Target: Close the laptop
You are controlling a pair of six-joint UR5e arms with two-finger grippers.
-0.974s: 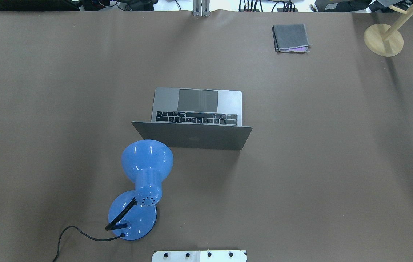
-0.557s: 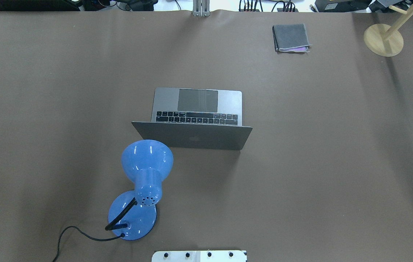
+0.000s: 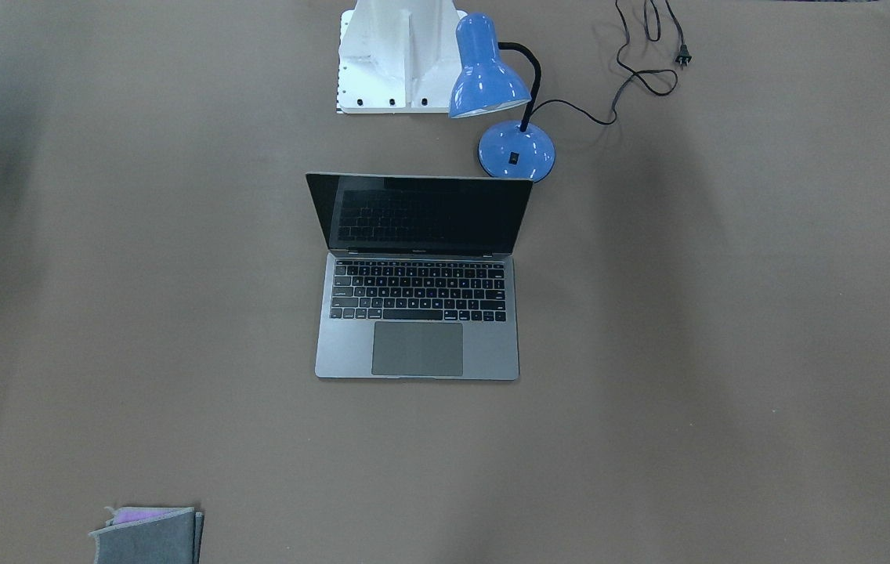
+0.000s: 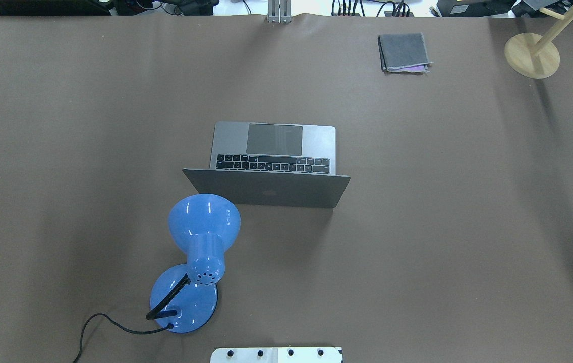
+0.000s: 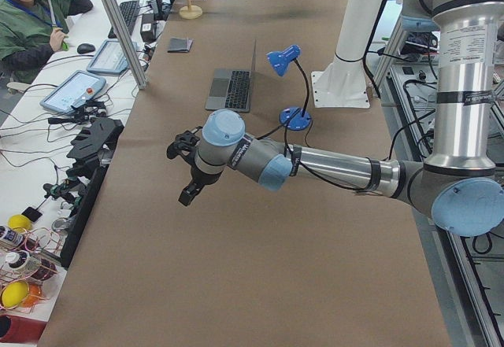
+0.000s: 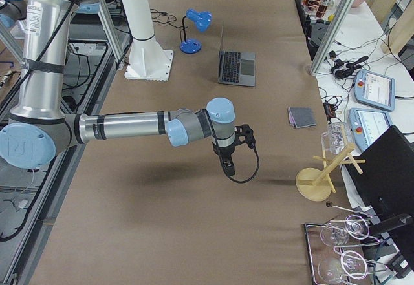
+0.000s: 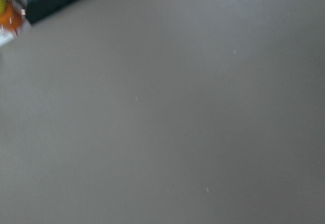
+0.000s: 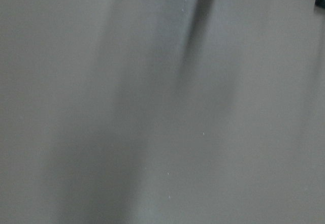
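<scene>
The grey laptop (image 4: 274,151) stands open in the middle of the table, its lid upright and its back toward the robot. Its black screen and keys show in the front-facing view (image 3: 417,313). It also shows in the left view (image 5: 232,89) and the right view (image 6: 237,67). My left gripper (image 5: 189,170) hangs above bare table, far from the laptop toward the table's left end. My right gripper (image 6: 229,162) hangs above bare table, far toward the right end. I cannot tell whether either is open or shut. Both wrist views show mostly brown table.
A blue desk lamp (image 4: 203,237) stands just behind the lid's left corner, its cord (image 3: 633,55) trailing toward the robot. A folded grey cloth stack (image 4: 403,52) and a wooden stand (image 4: 532,54) sit at the far right. The white robot base (image 3: 398,55) is behind the laptop.
</scene>
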